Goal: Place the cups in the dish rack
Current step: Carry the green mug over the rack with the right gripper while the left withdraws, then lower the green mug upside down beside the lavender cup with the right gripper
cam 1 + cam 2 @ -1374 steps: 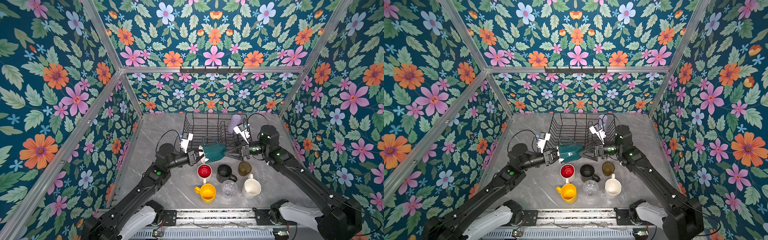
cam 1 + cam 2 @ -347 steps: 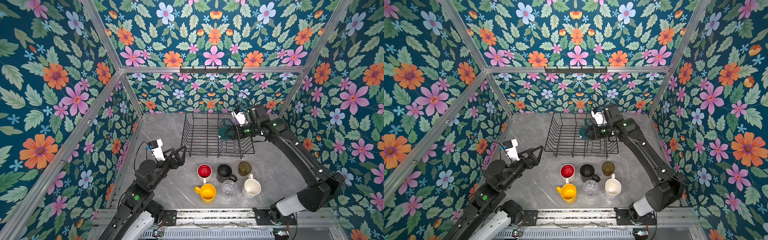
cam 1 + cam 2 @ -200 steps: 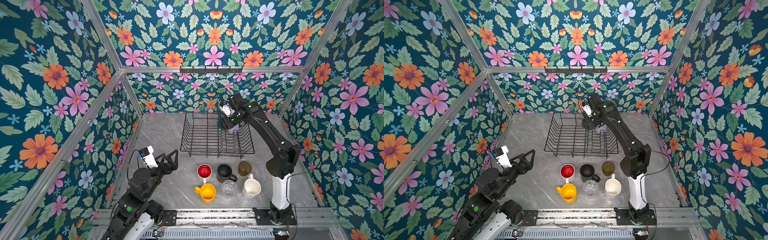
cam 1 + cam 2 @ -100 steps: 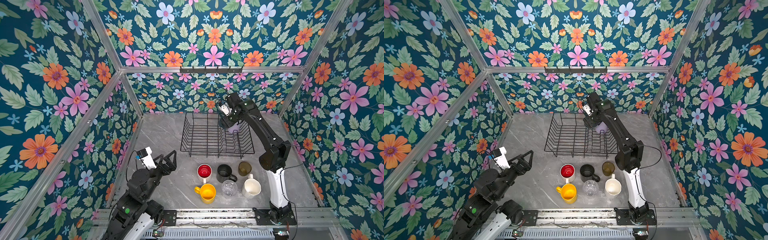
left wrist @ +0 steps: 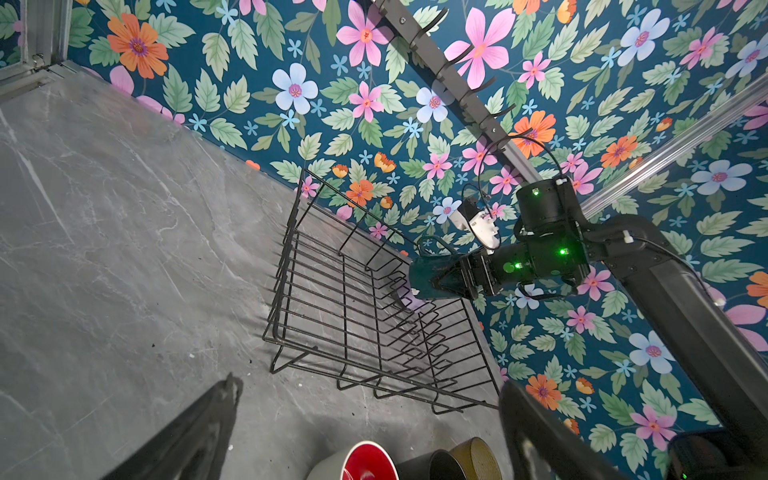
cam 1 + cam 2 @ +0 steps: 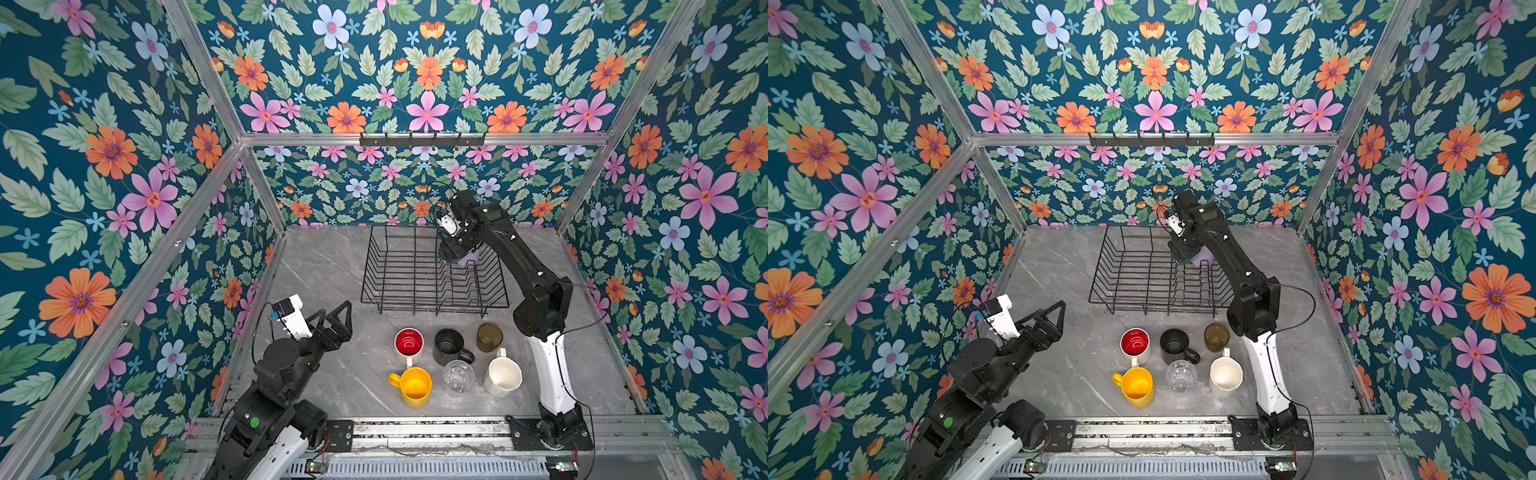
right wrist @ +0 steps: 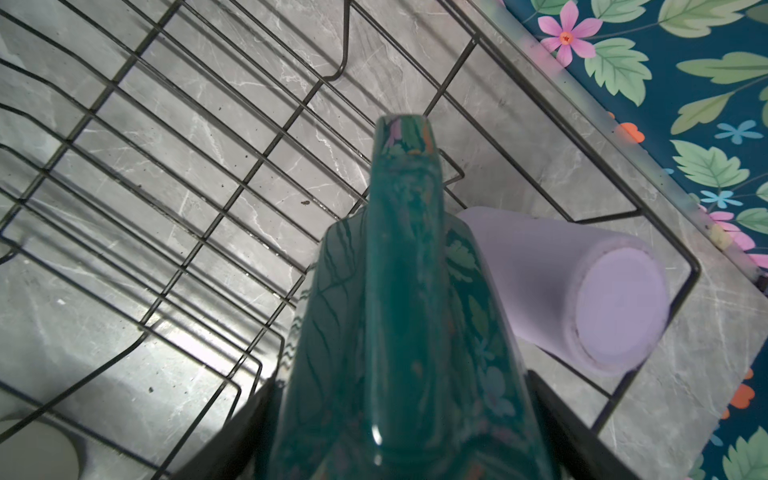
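Note:
The black wire dish rack (image 6: 374,266) (image 6: 1104,270) stands at the back of the grey table. My right gripper (image 6: 448,254) (image 7: 399,415) is shut on the dark green mug (image 7: 399,291) (image 5: 432,276), holding it over the rack's far right corner. Beside the mug a lilac tumbler (image 7: 582,291) (image 6: 473,261) lies on its side in the rack. In front of the rack stand the red-inside cup (image 6: 409,343), black mug (image 6: 448,345), olive tumbler (image 6: 489,336), yellow mug (image 6: 415,385), clear tumbler (image 6: 458,374) and cream mug (image 6: 503,376). My left gripper (image 6: 347,322) (image 5: 369,384) is open and empty at the front left.
A black hook rail (image 6: 422,140) hangs on the back wall above the rack. Floral walls and aluminium posts (image 6: 266,187) close in the table on three sides. The right arm (image 6: 540,299) stretches over the rack's right edge.
The left gripper has let go of the green mug and drawn back to the front left. The right gripper has carried the mug to the rack's far right corner and is still moving.

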Tool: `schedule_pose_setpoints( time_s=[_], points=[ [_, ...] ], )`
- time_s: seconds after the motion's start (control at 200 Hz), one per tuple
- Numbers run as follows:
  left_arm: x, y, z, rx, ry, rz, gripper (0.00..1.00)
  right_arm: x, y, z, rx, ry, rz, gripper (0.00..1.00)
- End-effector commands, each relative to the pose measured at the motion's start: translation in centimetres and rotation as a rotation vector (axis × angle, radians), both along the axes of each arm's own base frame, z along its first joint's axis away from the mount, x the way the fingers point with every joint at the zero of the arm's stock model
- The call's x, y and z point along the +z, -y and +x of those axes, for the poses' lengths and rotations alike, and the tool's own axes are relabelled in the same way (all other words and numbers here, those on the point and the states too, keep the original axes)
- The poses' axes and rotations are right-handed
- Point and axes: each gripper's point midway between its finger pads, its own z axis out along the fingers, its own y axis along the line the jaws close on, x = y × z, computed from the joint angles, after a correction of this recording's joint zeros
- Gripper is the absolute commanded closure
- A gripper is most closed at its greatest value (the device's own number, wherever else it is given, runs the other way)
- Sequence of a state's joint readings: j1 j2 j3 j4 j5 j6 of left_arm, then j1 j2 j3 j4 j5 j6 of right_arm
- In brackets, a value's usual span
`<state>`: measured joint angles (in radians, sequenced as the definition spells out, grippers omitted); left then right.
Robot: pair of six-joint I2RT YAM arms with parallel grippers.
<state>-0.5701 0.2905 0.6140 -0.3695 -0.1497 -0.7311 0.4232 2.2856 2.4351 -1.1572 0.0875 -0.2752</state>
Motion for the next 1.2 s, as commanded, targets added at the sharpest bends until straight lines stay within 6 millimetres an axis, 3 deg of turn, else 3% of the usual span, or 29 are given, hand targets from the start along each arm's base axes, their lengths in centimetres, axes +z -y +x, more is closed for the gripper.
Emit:
schedule_pose_setpoints(
  time_s=[0.0, 0.885, 1.195],
  points=[
    [0.1, -0.2, -0.1, 0.007, 0.002, 0.001, 0.00, 0.6, -0.7, 1.2, 0.024, 0.054, 0.014, 1.00],
    [-0.4, -0.6, -0.2, 0.026, -0.008, 0.008, 0.00, -5.1, -1.3, 3.1, 0.074, 0.013, -0.046, 1.00],
    [-0.7, -0.8, -0.2, 0.034, -0.015, 0.015, 0.00, -6.9, -1.5, 3.4, 0.064, -0.013, -0.045, 0.67]
  ],
)
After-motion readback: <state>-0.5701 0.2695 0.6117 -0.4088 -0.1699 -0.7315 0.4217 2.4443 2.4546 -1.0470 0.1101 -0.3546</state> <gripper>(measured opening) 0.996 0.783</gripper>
